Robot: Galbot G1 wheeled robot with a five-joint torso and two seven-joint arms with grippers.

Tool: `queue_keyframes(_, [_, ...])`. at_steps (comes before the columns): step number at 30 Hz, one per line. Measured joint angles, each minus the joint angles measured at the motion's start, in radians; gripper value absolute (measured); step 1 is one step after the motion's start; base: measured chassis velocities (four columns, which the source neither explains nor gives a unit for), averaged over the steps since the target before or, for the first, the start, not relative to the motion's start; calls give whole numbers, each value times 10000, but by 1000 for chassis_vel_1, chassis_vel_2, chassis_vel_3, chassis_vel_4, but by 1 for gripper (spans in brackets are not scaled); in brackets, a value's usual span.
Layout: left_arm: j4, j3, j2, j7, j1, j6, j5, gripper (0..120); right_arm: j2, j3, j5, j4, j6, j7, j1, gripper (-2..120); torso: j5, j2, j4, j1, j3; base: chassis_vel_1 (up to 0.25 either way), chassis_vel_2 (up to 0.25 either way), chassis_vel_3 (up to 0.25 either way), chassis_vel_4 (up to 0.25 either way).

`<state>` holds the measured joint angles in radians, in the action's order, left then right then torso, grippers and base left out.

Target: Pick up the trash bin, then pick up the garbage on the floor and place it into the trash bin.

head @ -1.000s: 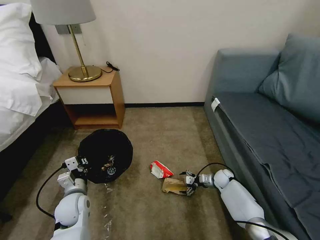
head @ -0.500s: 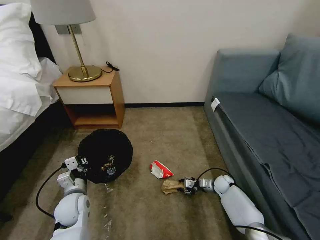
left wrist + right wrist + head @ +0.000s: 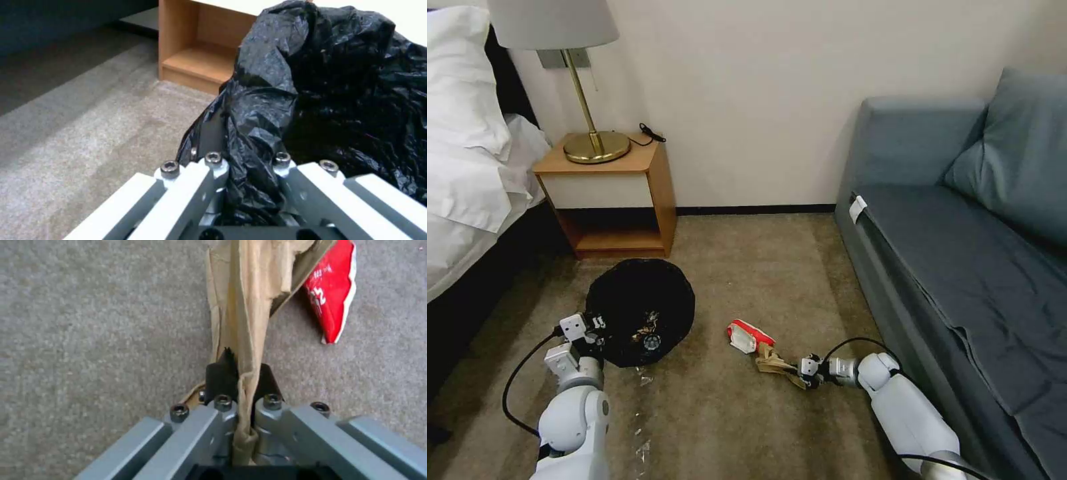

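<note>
Fingers (image 3: 222, 373) of the right gripper (image 3: 806, 371) clamped on the tan paper (image 3: 242, 306), low over the carpet (image 3: 760, 267) beside the sofa (image 3: 960, 267). The dark pads pinch one crumpled edge, so the sheet folds into a narrow strip and trails forward. Reads as a grip just made, paper barely off the floor, if at all.

Red wrapper (image 3: 747, 337) lies flat on the carpet, touching or just beside the far end of the paper; cannot tell which. Left for later, I'd say.

Left gripper (image 3: 587, 333) clenched on the left rim of the bin (image 3: 640, 310), fingers (image 3: 195, 173) either side of a bunched fold of black liner (image 3: 311, 83). Held that way to keep the mouth open and within reach of the other arm. Bin sits in front of the nightstand (image 3: 620, 193), well apart from the paper. Some litter (image 3: 647, 333) shows inside it.

Judgement: paper must cross that gap; thin pinch on limp paper could slip or tear.
</note>
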<state>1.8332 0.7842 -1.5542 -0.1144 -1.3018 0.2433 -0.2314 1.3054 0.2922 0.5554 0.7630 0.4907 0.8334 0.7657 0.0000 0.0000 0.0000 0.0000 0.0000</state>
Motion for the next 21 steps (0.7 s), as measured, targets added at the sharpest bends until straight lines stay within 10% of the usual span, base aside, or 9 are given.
queue_keyframes(14, [158, 85, 96, -53, -7, 84, -384, 4, -617, -791, -2605, 3132, -743, 180, -50, 0, 0, 0, -2, 0, 1, 0, 0, 0, 0])
queue_keyframes(21, [90, 44, 91, 50, -69, 113, -390, 4, -577, -3310, -5326, 4633, -1483, -3112, -1205, 0, -4, 0, -1, 0, 1, 0, 0, 0, 0])
